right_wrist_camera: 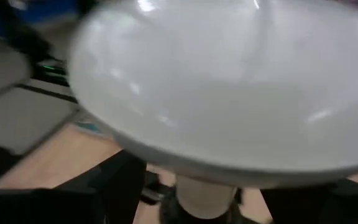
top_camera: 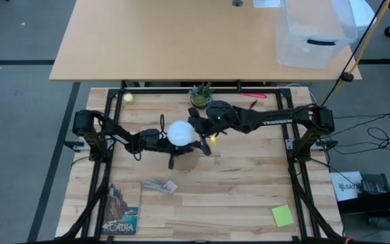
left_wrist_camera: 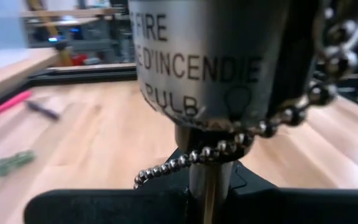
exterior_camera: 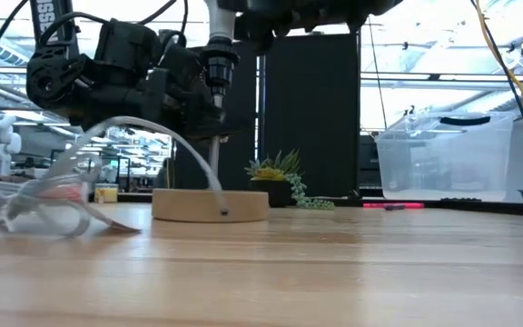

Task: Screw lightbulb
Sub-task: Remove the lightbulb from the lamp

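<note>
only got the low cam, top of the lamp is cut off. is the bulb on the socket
Observer: Yes. From above, the lightbulb stands globe-up over the socket. I cannot tell how far it is threaded.
Operator: is right gripping it
Observer: No. The right gripper is open, with a finger on each side of the bulb's neck and gaps showing between them.
Operator: and left
Observer: The left gripper is shut on the lamp stem just under the socket, and a bead chain hangs beside it.
</note>
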Controlling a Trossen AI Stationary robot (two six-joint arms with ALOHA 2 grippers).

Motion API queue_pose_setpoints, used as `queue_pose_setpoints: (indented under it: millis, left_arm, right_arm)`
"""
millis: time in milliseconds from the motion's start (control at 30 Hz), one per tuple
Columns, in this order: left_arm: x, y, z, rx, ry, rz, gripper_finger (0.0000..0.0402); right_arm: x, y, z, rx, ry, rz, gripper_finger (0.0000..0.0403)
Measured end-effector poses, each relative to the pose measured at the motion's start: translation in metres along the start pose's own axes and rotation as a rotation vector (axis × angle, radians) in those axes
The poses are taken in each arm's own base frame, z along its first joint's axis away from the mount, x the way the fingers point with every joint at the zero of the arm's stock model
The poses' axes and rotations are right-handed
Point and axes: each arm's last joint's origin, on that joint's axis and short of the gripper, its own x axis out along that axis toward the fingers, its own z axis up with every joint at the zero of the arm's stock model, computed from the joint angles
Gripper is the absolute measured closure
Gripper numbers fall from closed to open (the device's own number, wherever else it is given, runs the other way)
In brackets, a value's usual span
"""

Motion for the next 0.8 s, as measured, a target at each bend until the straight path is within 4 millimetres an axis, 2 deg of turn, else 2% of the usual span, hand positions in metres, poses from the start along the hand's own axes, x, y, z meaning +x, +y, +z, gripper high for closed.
queue_pose_setpoints:
  millis: [233, 433, 700, 800]
  left_arm:
    - [0.0, 0.004, 0.0, -0.019, 0.005, 0.125, 0.0379]
    - [0.0, 0.005, 0.0, -0.039, 0.005, 0.174, 0.0379]
    - [0.0, 0.005, 0.001, -0.054, 0.004, 0.193, 0.0379]
    - [0.0, 0.005, 0.001, -0.056, 0.003, 0.193, 0.0379]
  right_arm:
    - [0.006, 0.011, -0.006, 0.001, 0.064, -0.252, 0.0126]
    - [0.011, 0.024, -0.008, 0.009, 0.032, -0.454, 0.0133]
    - [0.01, 0.031, -0.023, 0.037, -0.12, -0.546, 0.0162]
    - [0.008, 0.031, -0.021, 0.031, -0.178, -0.55, 0.0171]
